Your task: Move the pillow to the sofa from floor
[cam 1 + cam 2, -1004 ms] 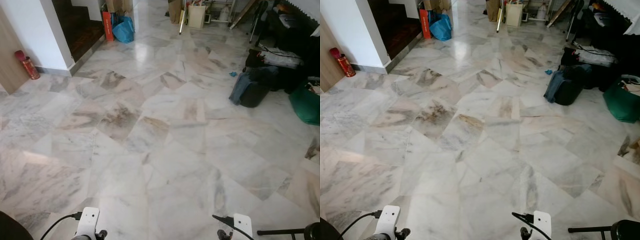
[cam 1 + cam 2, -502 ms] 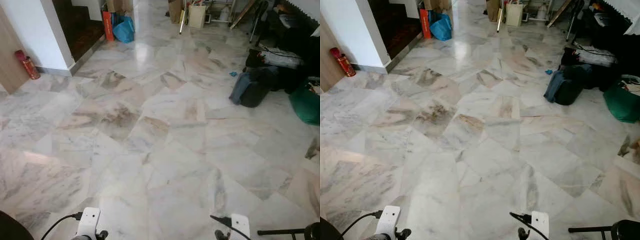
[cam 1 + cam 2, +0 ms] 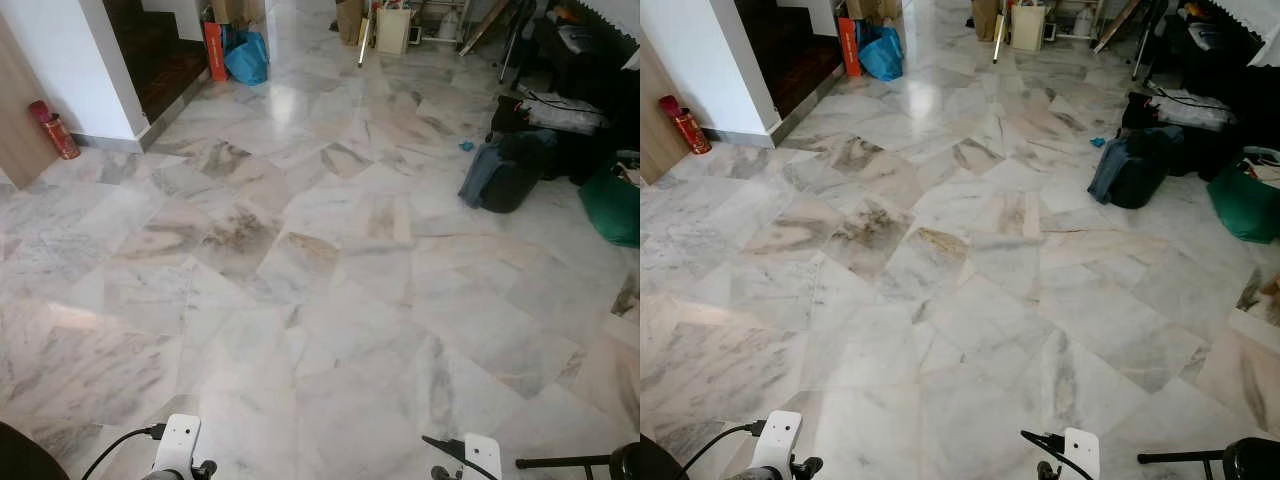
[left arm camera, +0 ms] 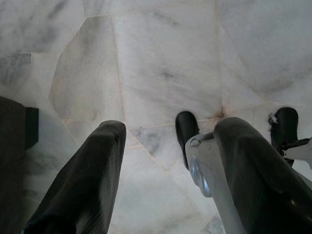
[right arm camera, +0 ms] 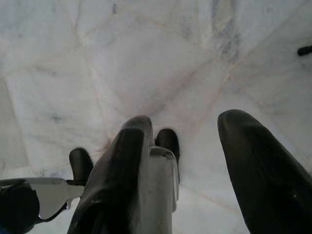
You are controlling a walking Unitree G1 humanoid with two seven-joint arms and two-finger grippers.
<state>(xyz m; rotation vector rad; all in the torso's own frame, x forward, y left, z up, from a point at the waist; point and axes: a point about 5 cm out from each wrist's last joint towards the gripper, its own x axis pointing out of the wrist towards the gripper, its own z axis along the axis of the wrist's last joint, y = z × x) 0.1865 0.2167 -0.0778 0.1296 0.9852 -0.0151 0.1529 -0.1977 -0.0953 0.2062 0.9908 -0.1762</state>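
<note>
Both arms hang low over a white and grey marble floor (image 3: 320, 300). The white wrist housings of the left arm (image 3: 177, 445) and right arm (image 3: 482, 455) poke in at the bottom of the eye views. In the left wrist view my left gripper (image 4: 168, 131) is open, with bare floor between its black fingers (image 4: 92, 175). My right gripper (image 5: 187, 122) is open too, its fingers (image 5: 253, 161) spread over bare tile. A green soft-looking bundle (image 3: 612, 205) lies at the far right; I cannot tell what it is.
Dark bags and clothes (image 3: 505, 175) are piled at the right. A white wall corner (image 3: 105, 80) with a red extinguisher (image 3: 55, 130) stands at the left. A blue bag (image 3: 247, 58) and boxes (image 3: 392, 30) crowd the far end. Bare floor lies below the grippers.
The picture has hardly changed, so the camera stayed still. Nothing on the floor has moved and both grippers stay open.
</note>
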